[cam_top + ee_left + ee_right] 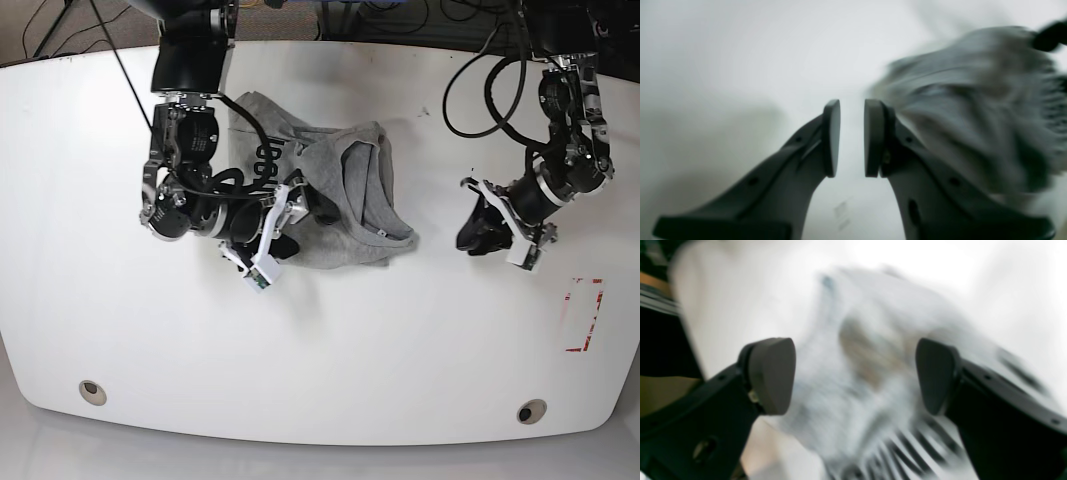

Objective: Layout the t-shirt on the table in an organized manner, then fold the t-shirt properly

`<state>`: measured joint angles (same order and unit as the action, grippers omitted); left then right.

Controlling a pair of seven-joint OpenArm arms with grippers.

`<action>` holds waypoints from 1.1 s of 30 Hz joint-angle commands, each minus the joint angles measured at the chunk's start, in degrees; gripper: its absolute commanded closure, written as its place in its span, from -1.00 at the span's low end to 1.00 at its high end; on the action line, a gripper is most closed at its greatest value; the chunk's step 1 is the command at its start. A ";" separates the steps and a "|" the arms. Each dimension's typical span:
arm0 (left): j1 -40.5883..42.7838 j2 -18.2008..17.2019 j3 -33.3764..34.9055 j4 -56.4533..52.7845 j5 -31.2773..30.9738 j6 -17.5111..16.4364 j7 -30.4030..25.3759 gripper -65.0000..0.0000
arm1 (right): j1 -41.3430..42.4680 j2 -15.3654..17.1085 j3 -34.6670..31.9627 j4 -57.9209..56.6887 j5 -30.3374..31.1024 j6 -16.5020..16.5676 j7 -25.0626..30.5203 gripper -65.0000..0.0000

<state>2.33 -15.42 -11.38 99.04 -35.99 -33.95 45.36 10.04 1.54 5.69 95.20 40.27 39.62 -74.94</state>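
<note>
Right tool (855, 376) spread wide over crumpled grey t-shirt (340, 200), left tool (852, 138) narrowly parted, empty, above table (400, 330).

Up along the far edge of the base view, a strip of brownish floor (95, 25) shows in the left corner, and thin black cables (48, 30) trail across it. Moving right along that same edge, a tangle of dark wires (420, 15) lies in shadow, too murky to count. Down at the near side, a pale grey band of floor (300, 462) runs the full width. In the right wrist view, a blurred tan patch (660, 393) sits under a black block (663, 343) at the left; what these are I cannot tell.
</note>
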 commanded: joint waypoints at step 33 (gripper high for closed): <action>0.53 -1.94 -3.35 -0.72 -0.10 0.59 -1.36 0.63 | -17.21 -0.35 -11.01 9.64 1.09 0.38 1.57 -0.65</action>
<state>3.86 -16.56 -14.35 97.43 -34.98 -33.21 45.45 -8.01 2.33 -4.32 104.05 40.32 39.68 -74.39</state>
